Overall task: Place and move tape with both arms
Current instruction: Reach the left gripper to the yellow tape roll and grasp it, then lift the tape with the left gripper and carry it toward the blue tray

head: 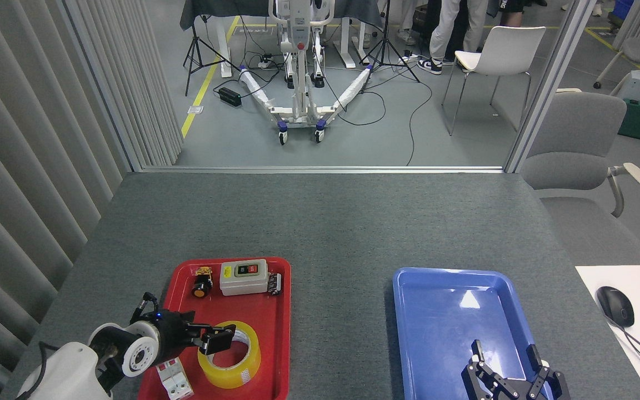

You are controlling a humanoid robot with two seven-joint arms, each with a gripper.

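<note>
Two trays sit in front of you on the grey table: a red tray on your left and a blue tray on your right. The tape lies flat in the near part of the red tray, its hole facing up, so its axis runs vertically and a grip must take the wall of the ring. Your left gripper is the nearer by far: it comes in from the left and lies over the roll's left rim, with the roll just to its right and below. Its fingers look close together, but from this angle you cannot tell whether they are apart or already nipping the rim. Your right gripper hangs over the near end of the blue tray, fingers spread and holding nothing, well apart from the roll. Also in the red tray are a grey switch box, an orange-capped button and a small black part along the far edge, and a white breaker at the near left corner. The blue tray holds nothing that shows.
</note>
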